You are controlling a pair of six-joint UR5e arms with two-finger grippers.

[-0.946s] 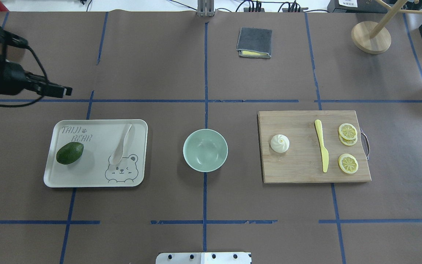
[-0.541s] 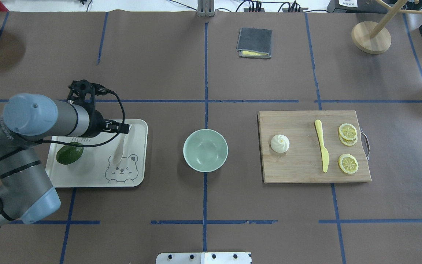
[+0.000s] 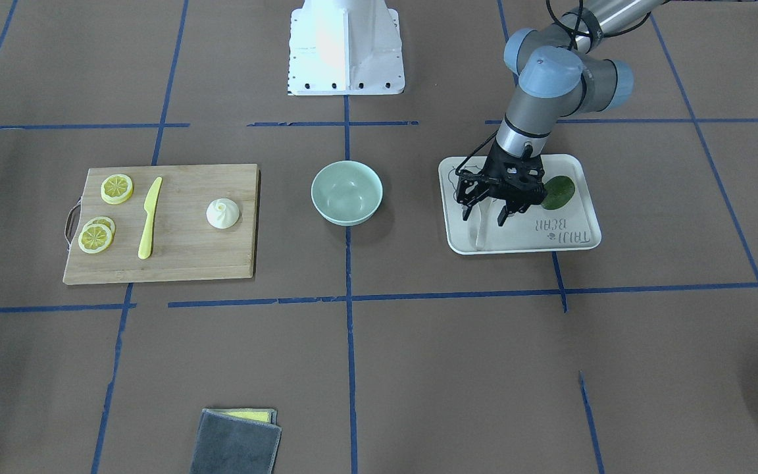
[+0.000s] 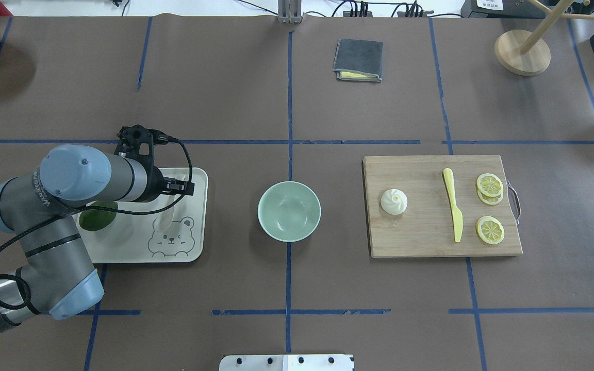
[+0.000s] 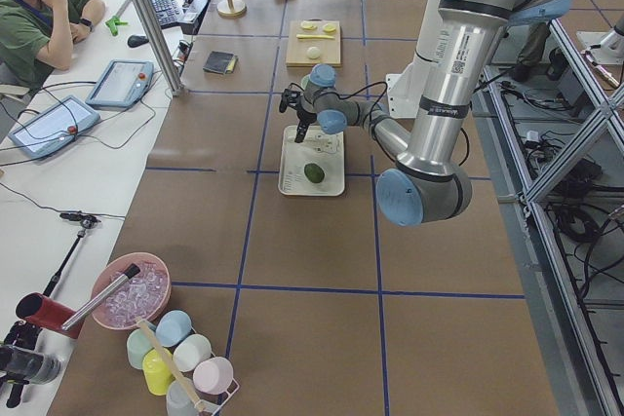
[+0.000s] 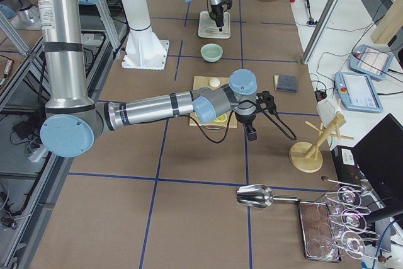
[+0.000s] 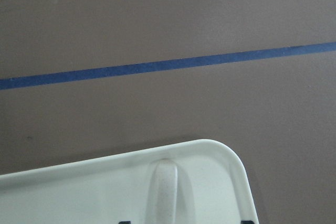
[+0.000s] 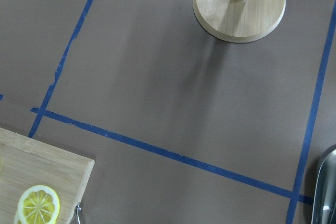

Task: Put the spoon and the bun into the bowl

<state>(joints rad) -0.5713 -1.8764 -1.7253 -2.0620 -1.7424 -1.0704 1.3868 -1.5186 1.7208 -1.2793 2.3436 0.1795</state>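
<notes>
The off-white spoon (image 4: 164, 219) lies on the white bear-print tray (image 4: 137, 256), its handle toward the far edge; it also shows in the left wrist view (image 7: 165, 192). My left gripper (image 3: 484, 216) is open and hangs just over the spoon's handle, one finger on each side. The mint-green bowl (image 4: 289, 211) stands empty at the table's middle. The white bun (image 4: 394, 201) sits on the wooden cutting board (image 4: 421, 234). My right gripper (image 6: 252, 133) shows only in the exterior right view and at the top edge of the left view, beyond the board; I cannot tell if it is open or shut.
A green avocado (image 4: 98, 216) lies on the tray beside my left arm. A yellow plastic knife (image 4: 453, 211) and lemon slices (image 4: 490, 229) lie on the board. A folded grey cloth (image 4: 358, 60) and a wooden stand (image 4: 522, 51) are at the far side.
My left arm has swung in from the far left edge to over the tray, and its gripper has come to the spoon's handle. Nothing else moved.
</notes>
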